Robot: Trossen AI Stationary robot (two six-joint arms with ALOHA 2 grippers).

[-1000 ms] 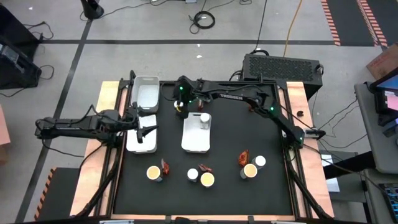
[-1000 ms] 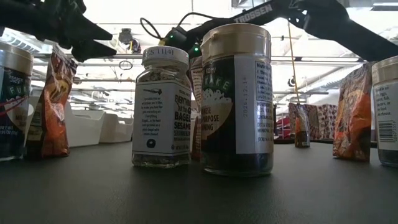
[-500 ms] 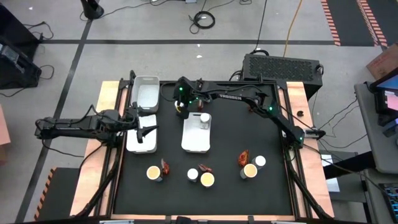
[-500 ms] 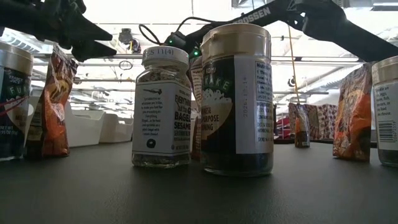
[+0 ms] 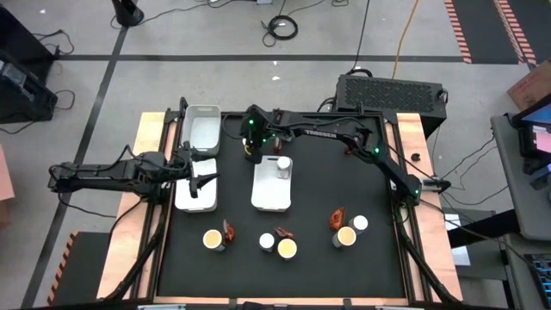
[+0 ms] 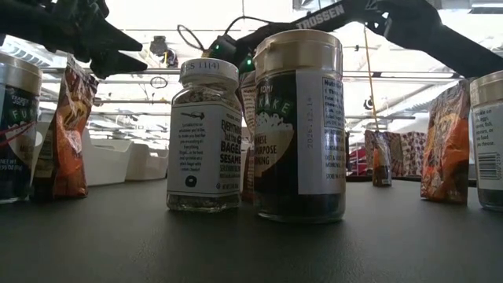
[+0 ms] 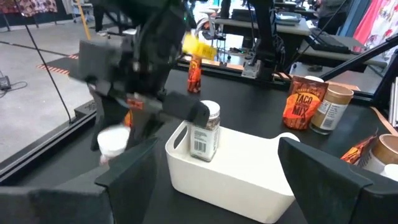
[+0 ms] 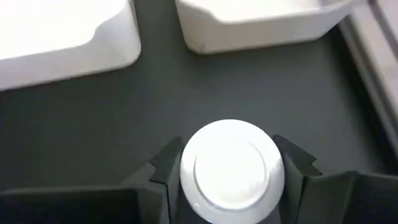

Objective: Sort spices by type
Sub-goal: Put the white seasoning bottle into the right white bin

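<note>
High view: my right fingers (image 5: 251, 153), upper centre, have narrowed onto a white-capped jar (image 5: 250, 156) beside the middle tray (image 5: 272, 196).

Right wrist view: fingers (image 8: 165, 174) now touch its cap (image 8: 231, 163), ready to lift.

Left fingers (image 5: 200, 175) hover open.

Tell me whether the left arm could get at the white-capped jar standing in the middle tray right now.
Probably yes. The left hand hovers open over the neighbouring tray, and the jar stands upright and uncovered in the middle tray. The right hand, busy with another white-capped jar, works close beside it.
</note>
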